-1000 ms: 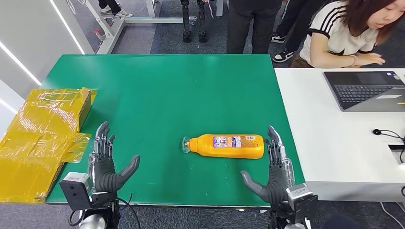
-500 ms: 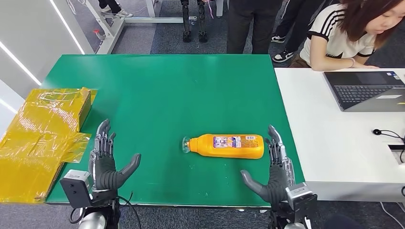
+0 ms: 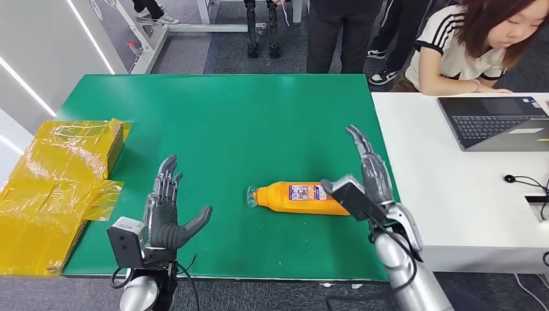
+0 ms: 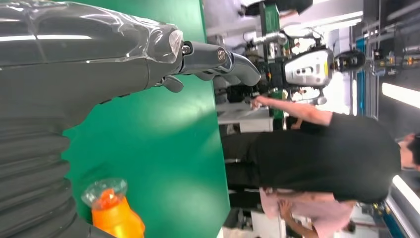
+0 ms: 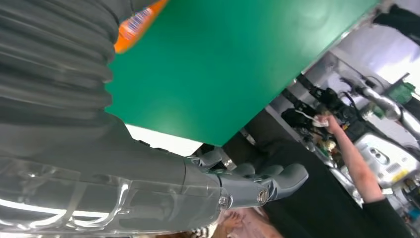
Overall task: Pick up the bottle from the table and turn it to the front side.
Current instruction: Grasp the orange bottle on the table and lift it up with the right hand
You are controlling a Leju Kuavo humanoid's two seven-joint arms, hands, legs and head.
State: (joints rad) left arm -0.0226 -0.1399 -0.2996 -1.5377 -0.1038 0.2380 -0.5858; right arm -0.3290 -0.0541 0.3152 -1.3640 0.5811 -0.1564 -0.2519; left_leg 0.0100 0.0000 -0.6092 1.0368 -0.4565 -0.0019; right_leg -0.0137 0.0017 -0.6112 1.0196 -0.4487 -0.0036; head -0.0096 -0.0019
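Observation:
An orange bottle [image 3: 294, 197] lies on its side on the green table [image 3: 226, 123], clear cap pointing left. My right hand [image 3: 369, 172] hovers over the bottle's base end with fingers stretched forward and nothing held; its wrist hides that end of the bottle. My left hand [image 3: 169, 214] is open above the table, a short way left of the cap. In the left wrist view the capped neck of the bottle [image 4: 111, 210] lies beyond the thumb, and the fingers [image 4: 218, 54] are extended. The right wrist view catches a strip of the bottle [image 5: 141, 20] and straight fingers [image 5: 257, 183].
A yellow-wrapped box [image 3: 58, 181] sits at the table's left edge. A white table [image 3: 447, 194] adjoins on the right, carrying a laptop [image 3: 495, 123] and a cable. A person [image 3: 472, 45] sits behind it; others stand [image 3: 343, 32] beyond the green table.
Both hands have moved forward from the near table edge. The right hand moved over the bottle's base end; the left hand shifted right toward the cap. The bottle has not moved.

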